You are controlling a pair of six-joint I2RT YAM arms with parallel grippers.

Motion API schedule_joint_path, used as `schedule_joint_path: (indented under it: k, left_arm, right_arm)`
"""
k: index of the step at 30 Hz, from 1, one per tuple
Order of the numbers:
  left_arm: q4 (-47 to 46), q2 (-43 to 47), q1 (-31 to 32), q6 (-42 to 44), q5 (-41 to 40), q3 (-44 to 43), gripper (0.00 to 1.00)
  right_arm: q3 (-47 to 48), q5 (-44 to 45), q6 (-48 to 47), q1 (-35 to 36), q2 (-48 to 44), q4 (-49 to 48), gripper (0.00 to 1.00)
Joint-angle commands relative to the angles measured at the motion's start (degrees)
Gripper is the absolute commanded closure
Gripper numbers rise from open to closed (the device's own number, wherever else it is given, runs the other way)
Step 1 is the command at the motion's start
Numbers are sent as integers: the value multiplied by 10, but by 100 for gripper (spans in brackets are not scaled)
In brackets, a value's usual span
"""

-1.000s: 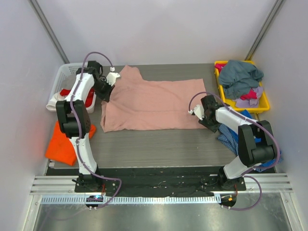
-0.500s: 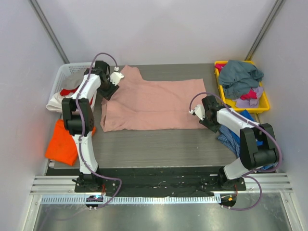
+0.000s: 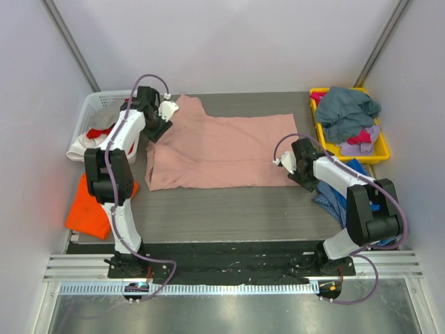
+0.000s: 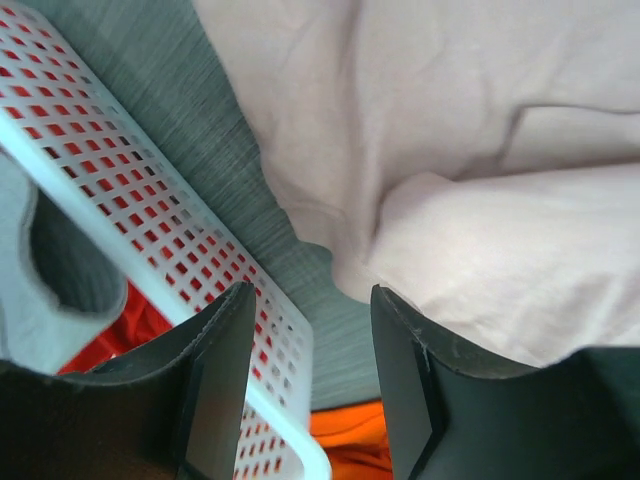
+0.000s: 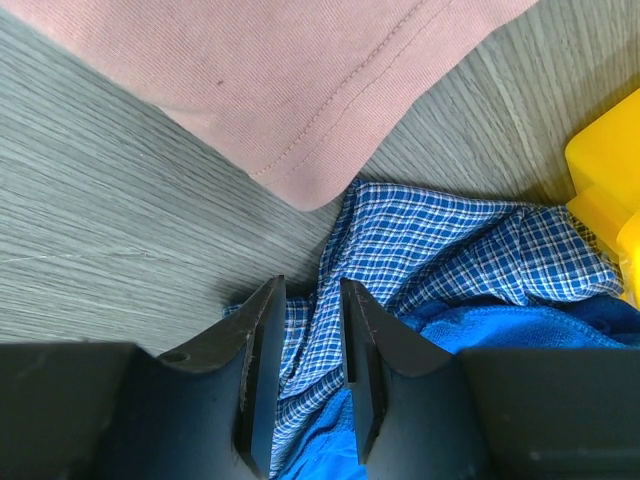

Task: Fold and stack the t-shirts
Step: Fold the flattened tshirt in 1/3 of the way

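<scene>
A large dusty-pink t-shirt (image 3: 222, 149) lies spread flat across the middle of the table. My left gripper (image 3: 159, 125) hovers at the shirt's far left edge, by the sleeve. In the left wrist view it (image 4: 312, 390) is open with nothing between its fingers, and the pink fabric (image 4: 500, 150) lies just ahead. My right gripper (image 3: 295, 167) sits at the shirt's near right corner (image 5: 280, 70). It (image 5: 305, 370) is open by a narrow gap over blue checked cloth (image 5: 450, 240). An orange t-shirt (image 3: 90, 205) lies at the table's left edge.
A white mesh basket (image 3: 94, 111) holding red and white cloth stands at the back left, close to my left fingers (image 4: 215, 380). A yellow bin (image 3: 380, 149) at the back right holds a grey-teal shirt (image 3: 348, 111) and other clothes. Blue cloth (image 3: 330, 198) lies beside the right arm.
My left gripper has opened above the pink shirt's left edge, shifting slightly toward the back. The right arm has stayed put.
</scene>
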State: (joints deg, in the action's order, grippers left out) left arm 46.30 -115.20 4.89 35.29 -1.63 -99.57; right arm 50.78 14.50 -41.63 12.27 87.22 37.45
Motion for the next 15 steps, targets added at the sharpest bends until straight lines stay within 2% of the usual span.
schedule_joint_path:
  k: [1, 6, 10, 11, 12, 15]
  left_arm:
    - [16, 86, 20, -24, 46, 12, 46]
    - [43, 109, 29, -31, 82, 34, 44]
    - [8, 144, 31, -35, 86, 109, 44]
    - [1, 150, 32, -34, 84, 124, 43]
    - [-3, 155, 32, -34, 86, 151, 43]
    - [-16, 173, 31, -34, 87, 197, 43]
  right_arm:
    - [14, 8, 9, 4, -24, -2, 65]
    - [26, 5, 26, 5, -32, -11, 61]
    - [52, -8, 46, 6, -43, -17, 56]
    - [58, -16, 53, 6, -46, -17, 46]
    - [63, -18, 57, 7, -48, -18, 42]
    - [77, -25, 69, 10, -51, -28, 37]
